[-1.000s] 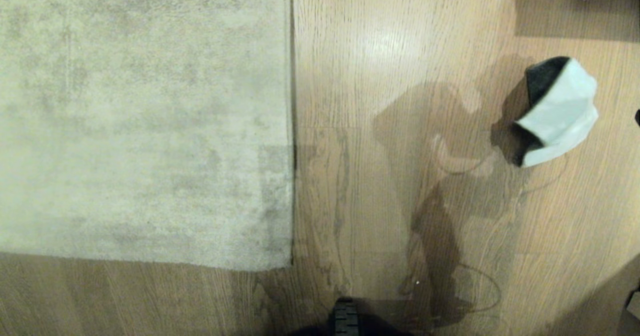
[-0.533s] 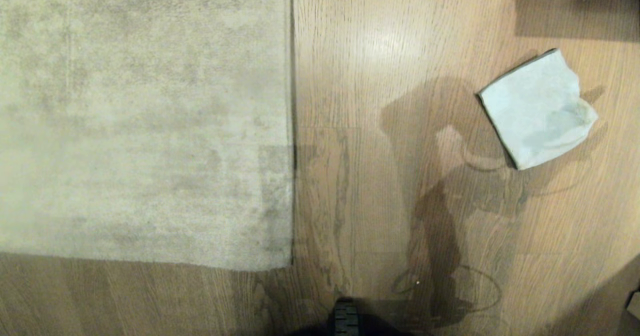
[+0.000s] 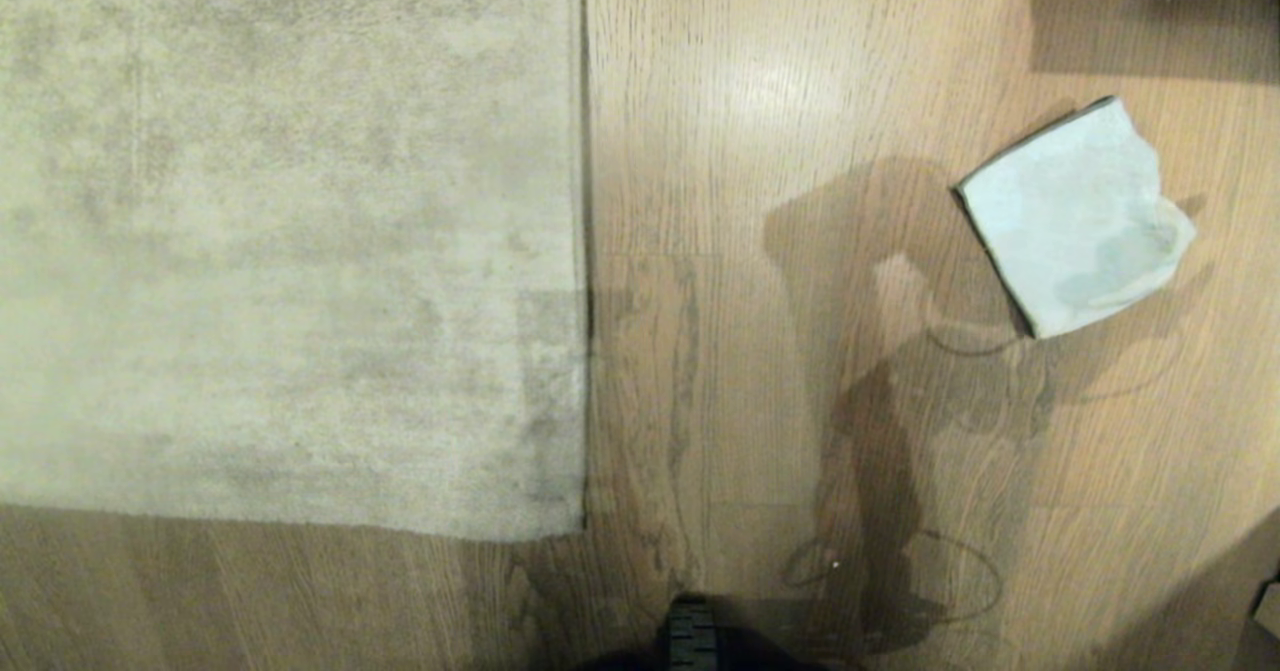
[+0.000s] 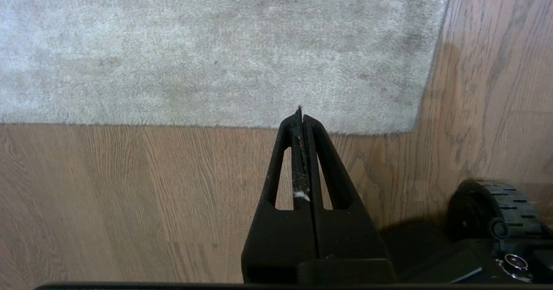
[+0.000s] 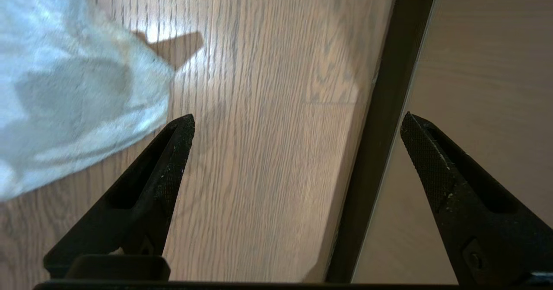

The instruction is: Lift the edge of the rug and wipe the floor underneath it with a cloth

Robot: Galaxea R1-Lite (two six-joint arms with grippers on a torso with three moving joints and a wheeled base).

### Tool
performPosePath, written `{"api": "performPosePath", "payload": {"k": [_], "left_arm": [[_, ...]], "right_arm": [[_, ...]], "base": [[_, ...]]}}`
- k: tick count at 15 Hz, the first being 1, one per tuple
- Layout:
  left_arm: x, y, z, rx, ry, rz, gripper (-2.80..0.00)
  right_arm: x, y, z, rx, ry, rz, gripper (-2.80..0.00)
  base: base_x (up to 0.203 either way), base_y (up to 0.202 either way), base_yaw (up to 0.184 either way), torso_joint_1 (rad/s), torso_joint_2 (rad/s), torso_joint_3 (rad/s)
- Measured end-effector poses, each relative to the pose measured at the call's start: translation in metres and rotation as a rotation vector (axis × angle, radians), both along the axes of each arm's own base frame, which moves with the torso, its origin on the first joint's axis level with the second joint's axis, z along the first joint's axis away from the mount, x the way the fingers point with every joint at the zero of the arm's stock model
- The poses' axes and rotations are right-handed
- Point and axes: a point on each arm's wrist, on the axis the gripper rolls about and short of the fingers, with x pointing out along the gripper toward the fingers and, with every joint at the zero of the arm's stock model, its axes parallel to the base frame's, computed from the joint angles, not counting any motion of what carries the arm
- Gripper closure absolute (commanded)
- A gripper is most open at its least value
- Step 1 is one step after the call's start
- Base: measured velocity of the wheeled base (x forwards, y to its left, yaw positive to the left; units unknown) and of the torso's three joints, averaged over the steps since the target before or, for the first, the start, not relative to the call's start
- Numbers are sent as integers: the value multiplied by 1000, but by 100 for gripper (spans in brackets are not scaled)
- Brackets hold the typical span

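The rug edge point(image 3: 583, 251) is seen lying flat on the floor point(image 3: 720, 151), so it is judged that the lifting is not done yet, and no wiping under it can be told from the pictures. The cloth point(image 3: 1075, 216) is seen on the bare floor, well apart from the rug and to its right in the head view. It is not held by anything. It looks soft, pale blue-white and a bit crumpled, with a darker patch on it. The right gripper point(image 5: 298, 125) is spread wide with nothing between its fingers, and the cloth is just beside one finger. The left gripper point(image 4: 301, 115) is pressed closed on nothing, above the floor near the rug's corner. The rug looks grey-beige and patchy. The cloth must be picked up next, it is thought.
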Motion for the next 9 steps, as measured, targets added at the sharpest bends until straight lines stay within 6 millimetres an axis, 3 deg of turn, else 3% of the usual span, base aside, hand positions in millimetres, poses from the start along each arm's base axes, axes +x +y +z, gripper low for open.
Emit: {"api": "performPosePath", "payload": {"k": [9], "left_arm": [[0, 0, 0, 0, 0, -1, 0]], "right_arm": [[-16, 16, -20, 18, 48, 105, -280]], "base": [[0, 0, 0, 0, 0, 0]]}}
